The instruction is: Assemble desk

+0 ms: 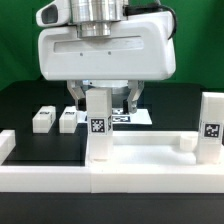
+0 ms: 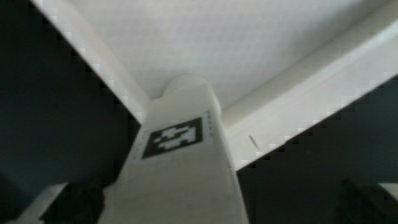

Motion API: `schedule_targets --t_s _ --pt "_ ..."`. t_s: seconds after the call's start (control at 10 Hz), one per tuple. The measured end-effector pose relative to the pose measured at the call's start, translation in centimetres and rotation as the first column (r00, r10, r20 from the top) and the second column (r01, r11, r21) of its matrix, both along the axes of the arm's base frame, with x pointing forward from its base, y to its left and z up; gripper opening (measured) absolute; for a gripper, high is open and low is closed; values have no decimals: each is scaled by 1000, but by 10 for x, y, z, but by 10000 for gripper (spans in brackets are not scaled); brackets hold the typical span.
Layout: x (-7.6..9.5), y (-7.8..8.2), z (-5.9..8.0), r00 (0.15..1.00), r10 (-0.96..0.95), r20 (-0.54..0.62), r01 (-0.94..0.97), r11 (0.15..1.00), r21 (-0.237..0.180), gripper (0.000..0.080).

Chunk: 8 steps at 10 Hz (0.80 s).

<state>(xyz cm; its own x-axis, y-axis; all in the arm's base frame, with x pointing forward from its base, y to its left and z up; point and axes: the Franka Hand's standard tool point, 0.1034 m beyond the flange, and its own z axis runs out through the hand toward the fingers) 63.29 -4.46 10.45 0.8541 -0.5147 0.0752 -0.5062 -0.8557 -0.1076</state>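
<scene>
Desk leg [image 1: 98, 125] [image 2: 173, 150]: upright, long axis vertical, tagged face toward the exterior camera
Position: at a corner of the tabletop panel [image 1: 150, 150] [image 2: 302, 70], just left of centre in the exterior view
Pincer [image 1: 105, 98]: released, jaws wide, one either side of the leg's top, no contact visible
Second leg [image 1: 211, 125]: also upright, at the exterior view's right edge
Loose legs [image 1: 42, 120] [image 1: 68, 118]: two, lying flat side by side, toward the exterior view's left

hand [image 1: 105, 98]: white rounded housing | wrist flange [image 1: 97, 10]: ribbed silver | fingers [image 1: 78, 93]: grey
</scene>
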Motion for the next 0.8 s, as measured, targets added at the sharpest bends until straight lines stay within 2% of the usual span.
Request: schedule_targets --t_s 0.4,0.6,0.7,0.8 --pt "-1 -5 -1 962 274 8 -274 961 -47 648" --pt "-2 -7 -2 946 325 12 -324 944 -59 648" --pt "-2 -7 -2 946 325 12 -323 944 -59 535" --pt "-2 -7 -2 946 325 12 -323 944 -59 368"
